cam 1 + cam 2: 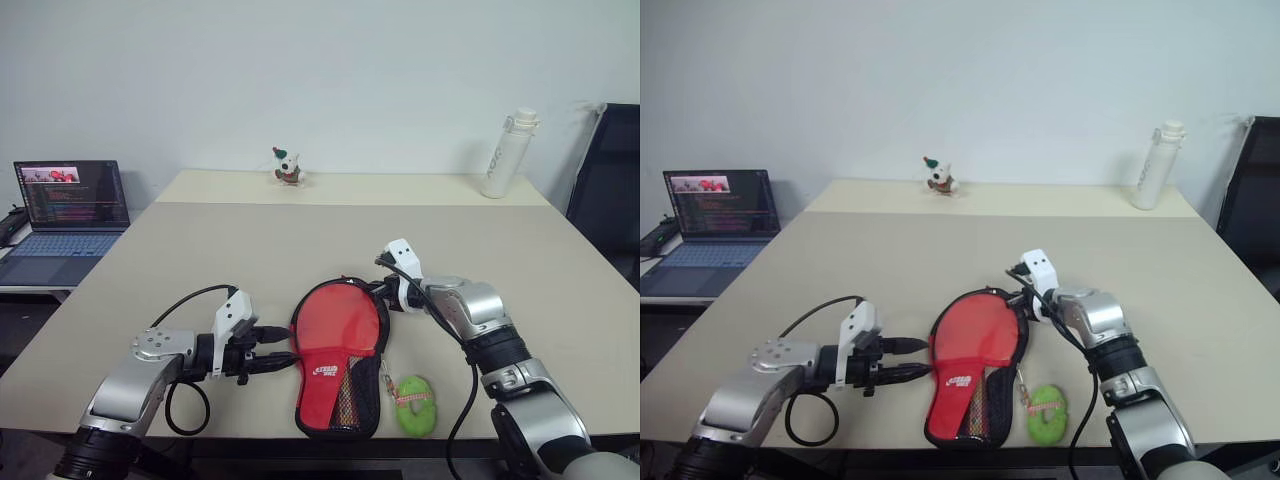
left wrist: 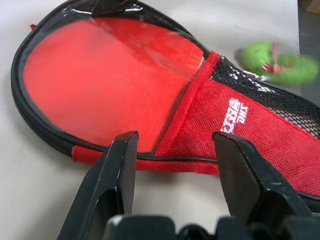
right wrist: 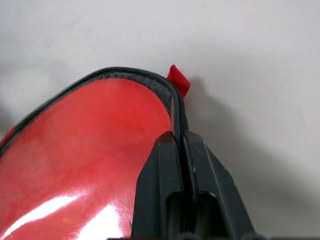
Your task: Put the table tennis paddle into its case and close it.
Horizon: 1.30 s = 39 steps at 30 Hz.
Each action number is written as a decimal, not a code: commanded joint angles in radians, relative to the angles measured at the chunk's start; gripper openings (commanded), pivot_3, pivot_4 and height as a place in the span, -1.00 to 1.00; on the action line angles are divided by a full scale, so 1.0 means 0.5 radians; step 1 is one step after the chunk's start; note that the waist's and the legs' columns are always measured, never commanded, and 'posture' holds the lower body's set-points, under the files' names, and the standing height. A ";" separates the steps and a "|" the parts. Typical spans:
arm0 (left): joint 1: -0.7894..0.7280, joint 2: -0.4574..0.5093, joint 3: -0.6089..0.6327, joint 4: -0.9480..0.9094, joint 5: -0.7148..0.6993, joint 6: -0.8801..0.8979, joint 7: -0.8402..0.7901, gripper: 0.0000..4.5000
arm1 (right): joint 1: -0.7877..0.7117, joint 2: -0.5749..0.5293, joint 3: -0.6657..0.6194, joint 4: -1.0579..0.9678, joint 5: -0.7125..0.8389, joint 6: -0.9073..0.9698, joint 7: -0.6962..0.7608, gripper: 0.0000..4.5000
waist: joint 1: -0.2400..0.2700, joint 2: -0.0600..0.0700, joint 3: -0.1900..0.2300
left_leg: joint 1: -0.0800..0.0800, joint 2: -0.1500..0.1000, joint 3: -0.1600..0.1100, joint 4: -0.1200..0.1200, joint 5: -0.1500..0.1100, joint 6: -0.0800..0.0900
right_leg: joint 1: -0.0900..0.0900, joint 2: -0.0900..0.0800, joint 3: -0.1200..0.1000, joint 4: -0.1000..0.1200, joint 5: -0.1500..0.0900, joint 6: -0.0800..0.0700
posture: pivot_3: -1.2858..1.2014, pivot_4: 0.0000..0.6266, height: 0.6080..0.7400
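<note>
The case [image 1: 338,355] lies near the desk's [image 1: 200,260] front edge, long axis running six to twelve o'clock, red face up. The right tool [image 1: 381,291] is clamped on its rim at two o'clock. The left tool [image 1: 284,345], fingers apart, waits at nine o'clock. A green charm [image 1: 415,405] lies at four o'clock.

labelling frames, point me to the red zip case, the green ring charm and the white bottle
red paddle-shaped zip case [image 1: 338,335]: left eye view, its round red face
green ring-shaped pull charm [image 1: 415,405]: left eye view, its fuzzy ring
white bottle [image 1: 507,157]: left eye view, its body
</note>
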 commanded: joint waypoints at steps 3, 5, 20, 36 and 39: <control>-0.013 0.008 -0.026 -0.109 -0.042 0.017 0.014 0.15 | -0.166 0.028 0.015 0.178 -0.090 -0.225 0.075 -0.98 | 0.000 0.000 0.003 | 0.000 0.000 0.000 0.000 0.000 0.000 | 0.000 0.000 0.000 0.000 0.000 0.000 | 0.03 -0.52 1.00; -0.022 0.006 -0.036 -0.108 -0.042 0.019 0.017 0.15 | -0.202 0.037 0.016 0.280 -0.127 -0.290 0.074 -0.98 | -0.001 0.000 0.005 | 0.000 0.000 0.000 0.000 0.000 0.000 | 0.000 0.000 0.000 0.001 0.000 0.000 | 0.03 -0.52 1.00; -0.241 -0.058 -0.141 0.096 0.041 -0.106 -0.001 0.15 | -0.155 0.093 -0.138 0.091 -0.083 -0.171 0.050 0.41 | 0.010 0.000 0.008 | 0.000 0.000 0.000 0.000 0.000 -0.001 | 0.000 -0.001 -0.001 0.001 0.000 -0.001 | 0.03 -0.52 1.00; -1.179 -0.552 -0.514 1.584 0.500 -0.986 -0.264 0.15 | 0.779 -0.629 -0.547 -1.714 0.645 0.933 0.255 0.99 | 0.078 -0.002 0.010 | -0.006 -0.001 -0.001 -0.001 0.000 0.000 | 0.002 0.001 -0.010 -0.014 0.000 0.000 | 0.03 -0.52 1.00; -1.212 -0.617 -0.551 1.771 0.568 -1.111 -0.323 0.15 | 0.977 -0.805 -0.630 -1.917 0.777 1.016 0.322 0.99 | 0.073 -0.002 0.010 | -0.009 -0.001 -0.002 -0.003 0.000 0.001 | 0.001 0.005 -0.010 -0.021 -0.001 0.000 | 0.03 -0.52 1.00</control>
